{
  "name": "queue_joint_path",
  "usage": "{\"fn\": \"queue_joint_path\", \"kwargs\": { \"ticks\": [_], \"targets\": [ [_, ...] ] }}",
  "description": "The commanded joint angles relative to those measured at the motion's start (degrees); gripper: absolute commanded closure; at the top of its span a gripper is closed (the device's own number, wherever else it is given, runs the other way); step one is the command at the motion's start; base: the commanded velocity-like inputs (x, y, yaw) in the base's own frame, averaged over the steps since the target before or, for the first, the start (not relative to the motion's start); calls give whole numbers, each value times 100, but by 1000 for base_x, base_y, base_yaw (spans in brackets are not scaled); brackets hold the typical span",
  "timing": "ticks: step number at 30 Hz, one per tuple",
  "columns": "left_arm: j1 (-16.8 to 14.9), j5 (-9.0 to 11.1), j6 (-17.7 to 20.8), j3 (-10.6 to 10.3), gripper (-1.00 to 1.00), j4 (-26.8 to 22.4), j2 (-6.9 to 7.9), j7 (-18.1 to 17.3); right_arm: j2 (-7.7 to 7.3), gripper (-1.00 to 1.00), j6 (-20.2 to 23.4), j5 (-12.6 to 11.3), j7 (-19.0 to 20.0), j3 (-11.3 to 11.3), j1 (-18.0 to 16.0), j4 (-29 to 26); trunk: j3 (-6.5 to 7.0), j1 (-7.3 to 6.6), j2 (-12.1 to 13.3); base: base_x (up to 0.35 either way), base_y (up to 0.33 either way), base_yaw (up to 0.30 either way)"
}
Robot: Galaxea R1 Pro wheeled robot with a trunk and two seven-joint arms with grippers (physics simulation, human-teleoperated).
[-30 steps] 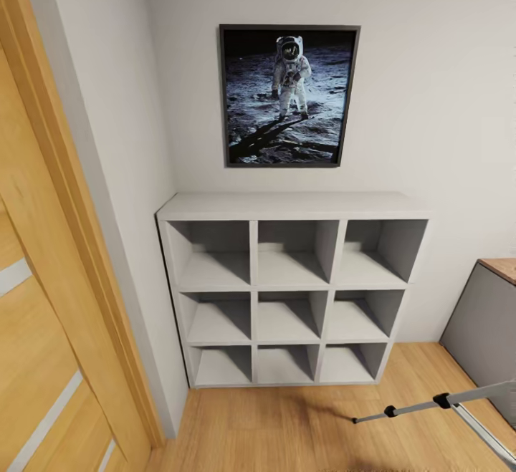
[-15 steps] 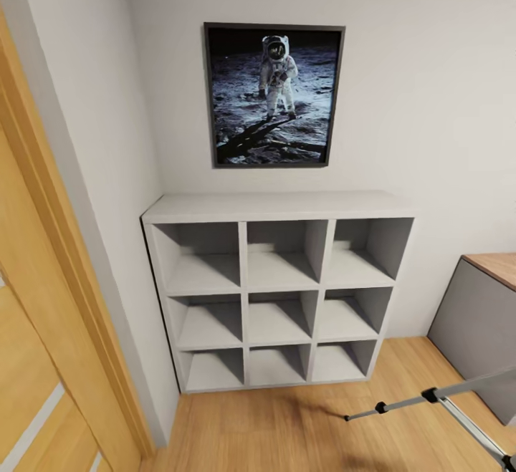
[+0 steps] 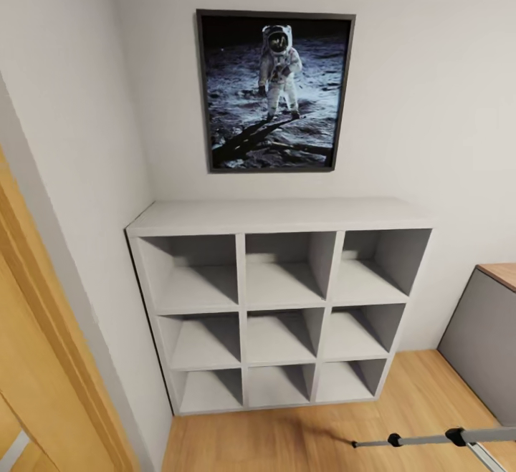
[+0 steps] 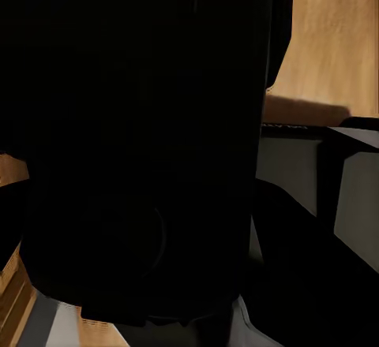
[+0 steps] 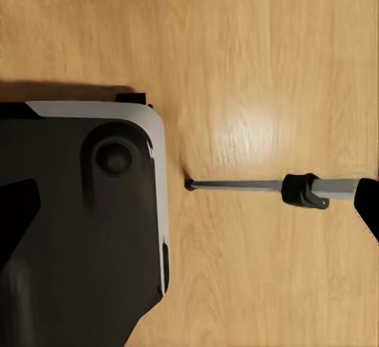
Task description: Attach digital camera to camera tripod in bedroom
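One silver-grey leg of the camera tripod with black joints reaches across the light wood floor at the head view's lower right. The same tripod leg lies on the floor in the right wrist view, its black foot close to my base. A large black mass sits right in front of the left wrist camera, too dark to identify. The digital camera cannot be made out. My grippers' fingers show black at the left and right edges of the wrist views.
A grey cube shelf stands against the wall ahead, under a framed astronaut picture. A wooden door frame runs along the left. A wood-topped grey desk is at the right. My black base rests on the floor.
The head camera has moved nearer the shelf. The door frame has slid toward the left edge and the tripod leg now sits lower in the picture. Nothing in the room has moved.
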Motion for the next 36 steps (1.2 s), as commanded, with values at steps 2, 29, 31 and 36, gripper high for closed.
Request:
{"fn": "queue_joint_path", "kwargs": {
  "ticks": [2, 29, 31, 36],
  "targets": [
    [-2, 52, 21, -48, 100, -1, 2, -21, -3, -100, -34, 6, -10, -4, -6, 17, -2, 5, -3, 321, 0, 0],
    [-2, 52, 17, -40, 100, 0, 11, -21, -6, -100, -17, 6, -11, -2, -6, 19, -2, 5, -3, 164, 0, 0],
    [-2, 52, 17, -42, 100, 0, 11, -21, -6, -100, -14, 6, -11, -2, -6, 18, -2, 5, -3, 0, 0, 0],
    [-2, 52, 17, -40, 100, 0, 11, -21, -3, -100, -21, 6, -11, -2, -6, 17, -2, 5, -3, 0, 0, 0]
  ]
}}
